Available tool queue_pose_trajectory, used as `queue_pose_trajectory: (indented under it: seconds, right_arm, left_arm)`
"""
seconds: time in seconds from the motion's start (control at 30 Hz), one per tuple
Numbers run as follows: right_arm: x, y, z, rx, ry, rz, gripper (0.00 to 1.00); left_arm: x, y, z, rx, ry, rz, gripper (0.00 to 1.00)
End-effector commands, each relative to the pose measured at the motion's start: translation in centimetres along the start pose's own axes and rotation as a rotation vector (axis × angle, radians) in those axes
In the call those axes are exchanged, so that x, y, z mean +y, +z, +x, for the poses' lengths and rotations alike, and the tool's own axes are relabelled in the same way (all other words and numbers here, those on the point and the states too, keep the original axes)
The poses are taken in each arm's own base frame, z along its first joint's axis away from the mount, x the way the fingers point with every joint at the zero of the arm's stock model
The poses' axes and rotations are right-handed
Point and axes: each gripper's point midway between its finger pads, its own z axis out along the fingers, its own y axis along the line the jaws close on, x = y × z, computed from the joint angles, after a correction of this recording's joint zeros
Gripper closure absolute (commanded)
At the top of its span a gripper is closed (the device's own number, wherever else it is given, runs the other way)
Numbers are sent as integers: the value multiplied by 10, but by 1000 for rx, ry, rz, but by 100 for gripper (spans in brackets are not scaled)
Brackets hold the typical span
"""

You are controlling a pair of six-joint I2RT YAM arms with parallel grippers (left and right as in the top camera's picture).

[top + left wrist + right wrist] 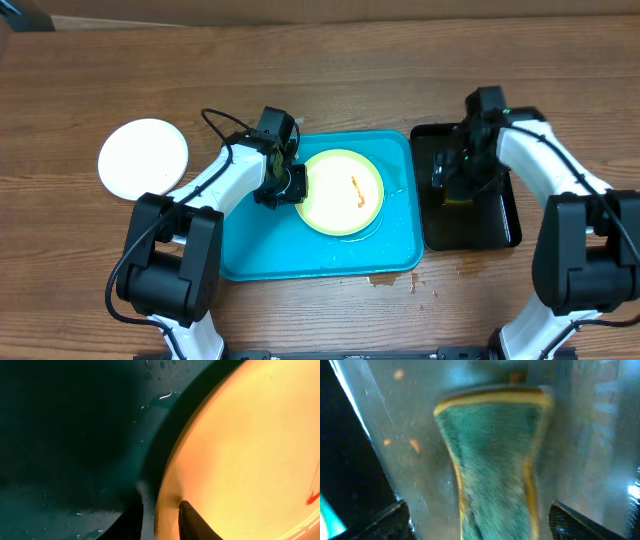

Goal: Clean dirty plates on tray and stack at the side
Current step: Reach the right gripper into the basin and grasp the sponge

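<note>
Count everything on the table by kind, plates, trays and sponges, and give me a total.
Plates: 2, a white plate on the table, a yellow-green plate in the turquoise tray.
Trays: 2, the turquoise tray and the black tray.
Sponges: 1, the sponge in the black tray.
Total: 5.

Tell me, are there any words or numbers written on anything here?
None: no words, numbers or labels can be read anywhere.
The orange squiggle on the yellow-green plate is a smear, not writing.
The white plate, turquoise tray, black tray and sponge show no print.
</note>
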Motion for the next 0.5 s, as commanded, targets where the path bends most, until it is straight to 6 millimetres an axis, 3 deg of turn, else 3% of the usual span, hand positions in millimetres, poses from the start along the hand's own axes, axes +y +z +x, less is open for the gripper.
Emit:
queue_pose_trajectory:
  seconds: [0.0,0.03,0.1,0.2,0.27,0.3,0.33,0.37,0.47]
  right_arm:
    - [-3,17,11,-1,-13,14,23]
    - [-3,20,12,-1,-13,14,26]
    - [-5,24,14,-2,-13,14,42]
    - [-6,30,17,-3,-13,17,96]
    - [-6,31,17,-6,-14,16,96]
    - [-6,31,16,-10,-14,15,72]
    - [-6,31,15,-14,-14,14,34]
    - [-6,31,14,-17,-15,14,17]
    - [-4,31,8,-41,-16,9,15]
  left_arm:
    - [8,3,7,8,19,-42,73]
    - [8,3,7,8,19,-42,73]
    - [8,3,7,8,19,-42,73]
    - [8,3,7,7,19,-45,73]
    - [8,3,7,7,19,-45,73]
    - [8,3,7,7,19,-45,73]
    - [8,3,7,7,19,-45,73]
    - [8,3,7,7,19,-45,73]
    - [8,3,7,7,19,-45,73]
